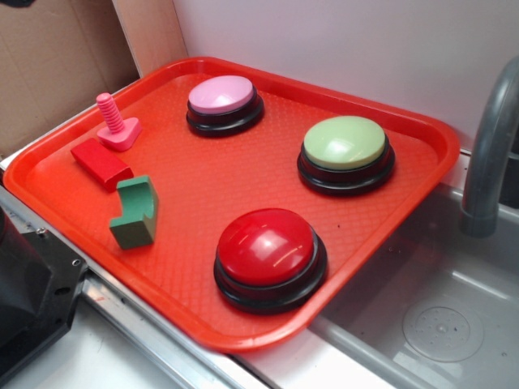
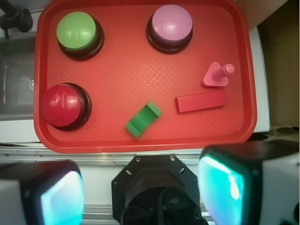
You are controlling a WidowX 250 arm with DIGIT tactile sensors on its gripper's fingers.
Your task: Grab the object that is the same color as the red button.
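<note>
Red block [image 2: 201,101] lies near the tray's [image 2: 140,145] edge beside the pink bolt [image 2: 216,75]; gripper [image 2: 140,192] fingers spread apart, well clear of the bolt.

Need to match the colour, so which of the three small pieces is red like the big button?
The flat rectangular red block, lying between the pink bolt and the green block; it matches the red button.
</note>
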